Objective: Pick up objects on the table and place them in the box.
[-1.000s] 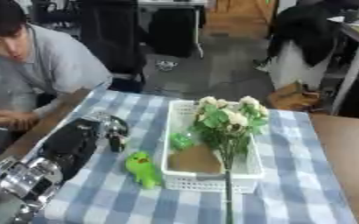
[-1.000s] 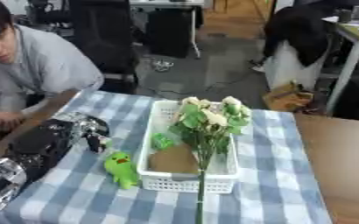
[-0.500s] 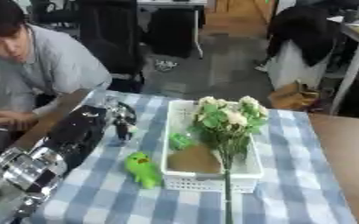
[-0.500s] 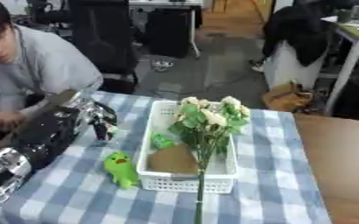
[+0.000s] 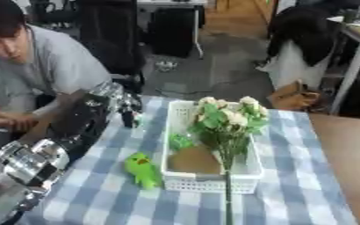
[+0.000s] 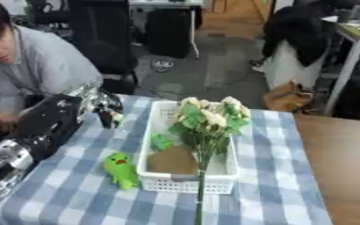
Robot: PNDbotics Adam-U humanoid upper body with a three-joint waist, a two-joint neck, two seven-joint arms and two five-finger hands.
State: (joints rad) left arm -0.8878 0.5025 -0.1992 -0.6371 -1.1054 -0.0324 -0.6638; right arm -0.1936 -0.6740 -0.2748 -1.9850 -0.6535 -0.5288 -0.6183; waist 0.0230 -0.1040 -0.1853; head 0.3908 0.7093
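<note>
A white slatted box stands in the middle of the checked cloth. A bunch of pale flowers lies across it, its stem sticking out over the near rim. Inside the box are a small green thing and a brown thing. A green toy figure stands on the cloth just left of the box. My left arm runs up the left side, and my left hand hangs near the cloth's far left corner, dark fingers pointing down. Whether it holds anything is unclear. My right hand does not show.
The blue-and-white checked cloth covers the table; bare wood shows at the right. A person sits at the far left, their hand resting at the table's left edge beside my arm.
My left hand has risen a little near the cloth's far left corner. The things on the table have not moved.
</note>
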